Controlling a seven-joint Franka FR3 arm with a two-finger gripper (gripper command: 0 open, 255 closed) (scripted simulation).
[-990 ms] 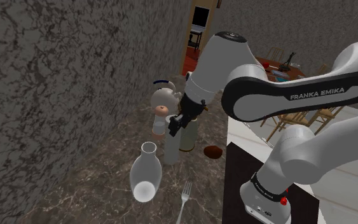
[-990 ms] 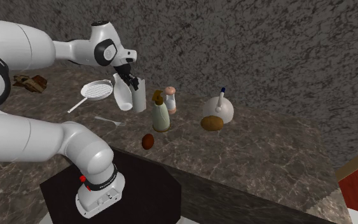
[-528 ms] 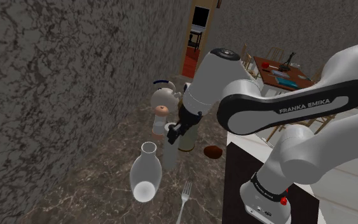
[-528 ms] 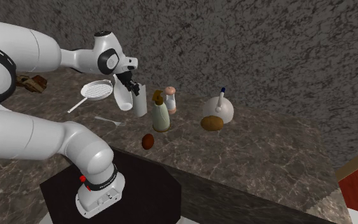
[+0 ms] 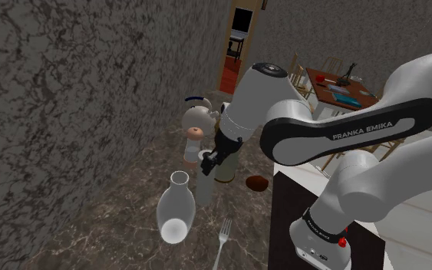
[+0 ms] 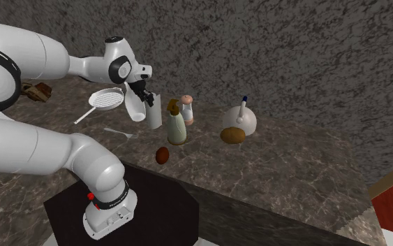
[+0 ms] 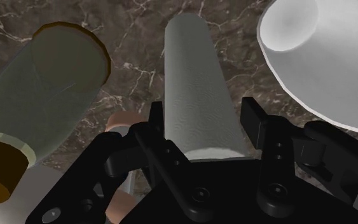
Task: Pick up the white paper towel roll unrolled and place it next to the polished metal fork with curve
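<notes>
Paper towel roll (image 7: 193,95) — upright between wide-spread fingers (image 7: 255,122), not clasped.

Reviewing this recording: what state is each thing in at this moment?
paper towel roll: upright on the counter, not clasped.
end effector: open, straddling the paper towel roll.
fork: lying flat on the counter.
bottle: upright, capped.
white vase: standing upright.
</notes>
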